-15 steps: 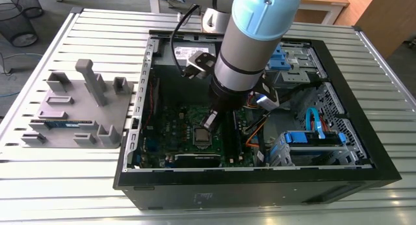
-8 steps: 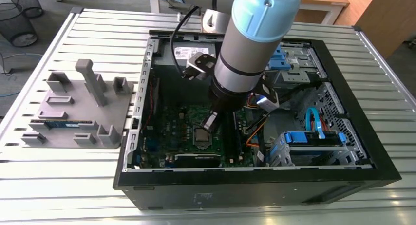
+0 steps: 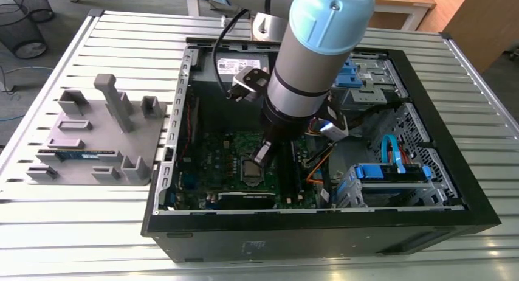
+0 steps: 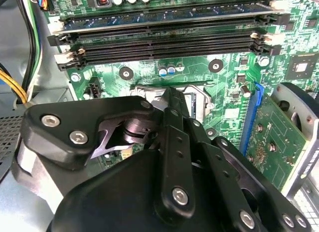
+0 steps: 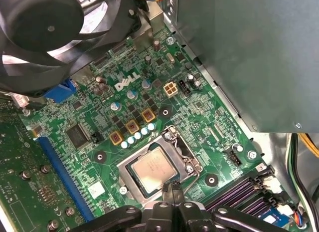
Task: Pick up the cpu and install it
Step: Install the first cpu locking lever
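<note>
**Position of the work.** We find the cpu (image 5: 154, 169) lying flat inside the socket frame (image 5: 187, 154) on the motherboard (image 5: 99, 137), silver top upward. It is not in the end effector's grasp. In the exterior view the socket sits near the middle of the open computer case (image 3: 324, 238), with the arm reaching down into the case from twelve o'clock.

**End effector.** The end effector (image 5: 172, 186) stands just over the socket, its tips at the edge of the cpu's lid. In both wrist views we see the fingers drawn together into one narrow point with nothing between them. From the first wrist view we cannot settle whether the tips touch the chip or sit just above it.

**Progress.** We judge the pick-up and the placing done, since the chip is in its seat. From these angles we cannot confirm that the retaining frame is latched down over it, so we record the install as placed but not verified as secured.

**Surroundings.** The fixture plate (image 3: 89, 141) rests on the desk (image 3: 81, 232) at nine o'clock from the case, well apart from the arm, and carries a memory stick (image 3: 77, 153). The memory slots (image 4: 164, 40) lie just beside the socket.
</note>
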`<action>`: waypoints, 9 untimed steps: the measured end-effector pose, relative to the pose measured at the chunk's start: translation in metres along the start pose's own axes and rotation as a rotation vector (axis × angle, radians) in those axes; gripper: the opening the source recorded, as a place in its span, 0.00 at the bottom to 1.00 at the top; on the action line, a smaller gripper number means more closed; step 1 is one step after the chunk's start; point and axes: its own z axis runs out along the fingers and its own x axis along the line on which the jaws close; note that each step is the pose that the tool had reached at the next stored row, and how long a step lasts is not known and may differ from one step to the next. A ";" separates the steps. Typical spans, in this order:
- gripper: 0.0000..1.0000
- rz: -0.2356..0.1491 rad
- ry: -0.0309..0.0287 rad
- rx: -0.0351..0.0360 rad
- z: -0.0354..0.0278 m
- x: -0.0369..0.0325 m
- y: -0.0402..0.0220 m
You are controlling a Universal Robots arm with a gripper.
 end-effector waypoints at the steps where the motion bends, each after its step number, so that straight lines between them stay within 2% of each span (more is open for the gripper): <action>1: 0.11 0.000 0.0000 0.0001 0.0002 0.0003 -0.0002; 9: 0.11 0.000 0.0001 0.0000 0.0053 -0.0009 -0.0025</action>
